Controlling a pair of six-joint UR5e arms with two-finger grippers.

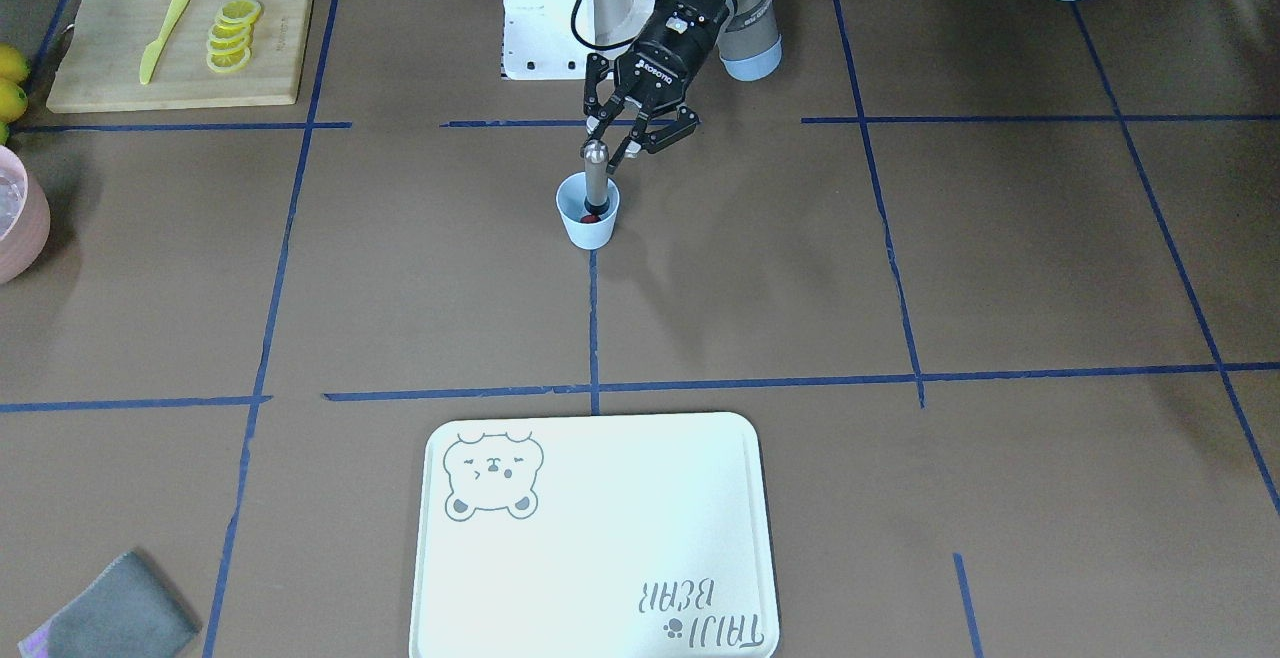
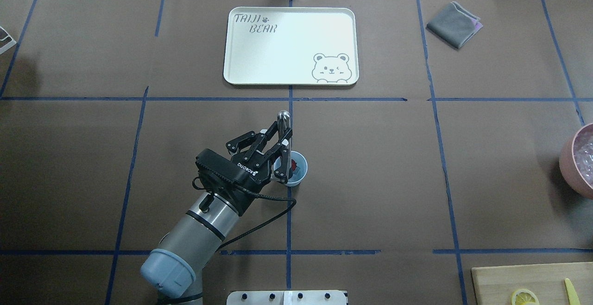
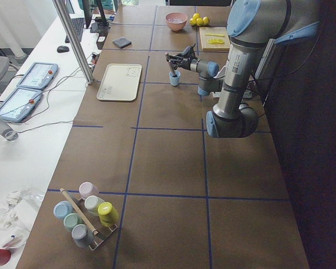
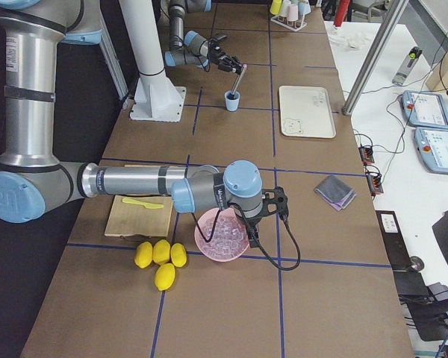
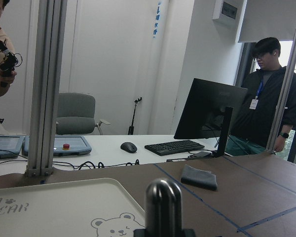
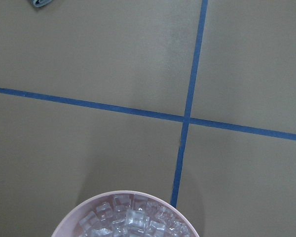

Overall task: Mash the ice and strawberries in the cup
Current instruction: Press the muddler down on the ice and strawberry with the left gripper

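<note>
- Brown-papered desk (image 1: 400, 288): the mashing step looks in hand.
- Left pincer (image 1: 607, 153) pinches a grey pestle (image 1: 596, 183) near its top. The right pincer (image 4: 252, 230), over the pink bowl (image 4: 201, 242), is spread.
- Cup (image 1: 588, 233) stands at 6 o'clock from the tray (image 2: 241, 64), overhead view.
- Strawberry (image 1: 590, 219) lies under the pestle's tip; ice cannot be made out.
- Next move likely calls for straight downward presses without tipping the cup.

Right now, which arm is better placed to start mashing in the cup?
Left. The left gripper holds the muddler, which already stands in the cup on the strawberry. The right arm is far off, over the pink bowl.
</note>
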